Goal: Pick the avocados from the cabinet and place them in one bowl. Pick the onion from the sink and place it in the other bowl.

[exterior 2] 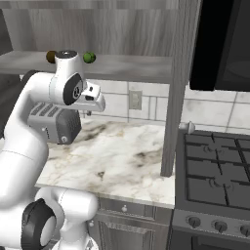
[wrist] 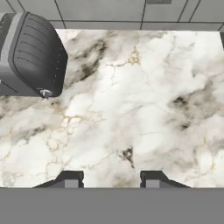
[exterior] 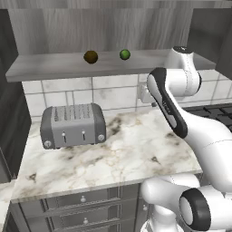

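Nearest to us in the hand view rose our gripper (wrist: 109,178), its two dark fingertips (wrist: 70,178) standing apart with only bare marble between them, and we held nothing. By our reckoning that gap was a wide one, so we counted them as open and empty. We hung above the marble counter (exterior: 122,154), looking straight down on it, with the grey toaster (exterior: 72,124) off to one side of our fingers. We took the toaster as our landmark: the cabinet shelf (exterior: 54,68) ran above and behind it, and both avocados sat there. The dark olive-brown avocado (exterior: 90,56) lay almost straight above the toaster, and the bright green avocado (exterior: 124,54) lay farther along the shelf, well apart from it and nearer our arm. From the right base view we saw the green avocado (exterior 2: 88,57) just past our wrist, the dark one (exterior 2: 51,56) partly hidden behind the wrist. We judged both fruits to be light, firm and smooth, round enough to roll away if nudged. We thought it best to open wide and close across the widest part, squarely, with gentle pressure. The stove (exterior 2: 215,171) stood far from the toaster, beyond the cabinet's side wall.
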